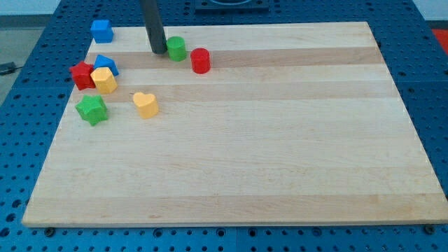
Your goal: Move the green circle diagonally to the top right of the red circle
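Note:
The green circle [176, 48] stands near the view's top left of the wooden board. The red circle [201, 60] stands just to its right and slightly lower, a small gap between them. My tip [159, 52] rests on the board right at the green circle's left side, touching or nearly touching it. The rod rises from there out of the view's top.
A blue block [102, 30] sits at the board's top left corner. A red star-like block [82, 75], a blue block [106, 64] and a yellow block [104, 80] cluster at the left edge. A green star [92, 110] and a yellow heart [145, 104] lie below them.

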You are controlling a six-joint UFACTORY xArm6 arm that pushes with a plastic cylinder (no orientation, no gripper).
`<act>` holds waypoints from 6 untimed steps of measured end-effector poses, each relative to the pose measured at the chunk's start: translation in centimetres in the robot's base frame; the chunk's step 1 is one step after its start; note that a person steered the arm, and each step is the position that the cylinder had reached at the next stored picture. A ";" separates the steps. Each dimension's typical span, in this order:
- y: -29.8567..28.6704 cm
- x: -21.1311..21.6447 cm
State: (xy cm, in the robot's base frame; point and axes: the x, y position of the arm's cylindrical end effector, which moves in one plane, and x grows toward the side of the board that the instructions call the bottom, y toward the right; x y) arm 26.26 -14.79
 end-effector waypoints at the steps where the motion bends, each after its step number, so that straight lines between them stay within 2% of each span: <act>1: 0.0 1.1; 3: 1.2 1.7; 6: 8.5 0.2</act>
